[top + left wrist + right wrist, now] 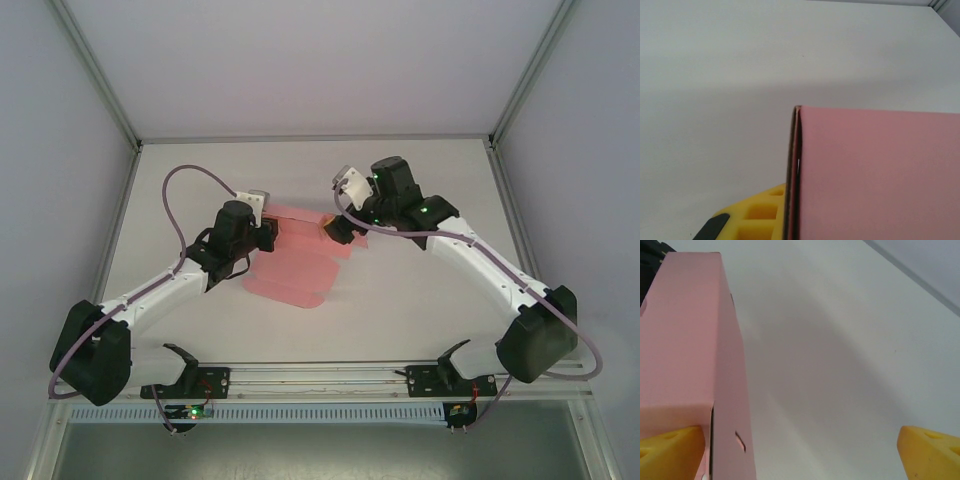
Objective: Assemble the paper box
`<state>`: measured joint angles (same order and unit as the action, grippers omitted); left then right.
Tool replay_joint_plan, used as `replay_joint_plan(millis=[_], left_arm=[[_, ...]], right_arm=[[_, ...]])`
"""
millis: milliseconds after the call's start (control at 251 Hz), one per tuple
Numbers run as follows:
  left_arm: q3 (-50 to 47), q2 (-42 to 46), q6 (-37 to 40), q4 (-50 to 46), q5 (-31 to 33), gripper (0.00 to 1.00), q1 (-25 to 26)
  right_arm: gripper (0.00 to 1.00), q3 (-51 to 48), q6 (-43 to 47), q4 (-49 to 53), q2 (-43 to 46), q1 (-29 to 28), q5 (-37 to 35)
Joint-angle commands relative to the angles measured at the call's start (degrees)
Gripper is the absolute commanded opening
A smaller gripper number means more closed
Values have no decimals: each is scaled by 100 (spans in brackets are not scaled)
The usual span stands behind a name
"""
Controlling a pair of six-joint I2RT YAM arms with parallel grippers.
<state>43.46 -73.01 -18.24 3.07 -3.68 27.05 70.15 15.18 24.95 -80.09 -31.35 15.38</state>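
White table [400, 310]; grey back wall [300, 60]; aluminium frame post [93, 70].

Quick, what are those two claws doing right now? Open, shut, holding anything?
Left gripper: closed, pinching the edge of the pink thin-card paper box.
Right gripper: open, holding nothing.

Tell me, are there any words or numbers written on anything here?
There are no words, numbers or signs that can be read.
Paper box: plain pink card, nothing printed on it.
Table: bare white, no writing.
Small lit boards under the arm bases: too small to read any marking.
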Motion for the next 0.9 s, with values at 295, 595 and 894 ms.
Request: replay_joint_plan(millis=[295,595,894], left_arm=[[-37,-296,-412,690,-414,0,228],[5,-180,-931,558,789,0,152],[3,239,-681,498,372,0,134]], right_arm=[[98,-1399,-2466,-3943,-10,-596,-3505],[98,-1291,-1842,-1359,1258,-382,-2754],[98,-2587,-1809,-317,2689,767,-604]])
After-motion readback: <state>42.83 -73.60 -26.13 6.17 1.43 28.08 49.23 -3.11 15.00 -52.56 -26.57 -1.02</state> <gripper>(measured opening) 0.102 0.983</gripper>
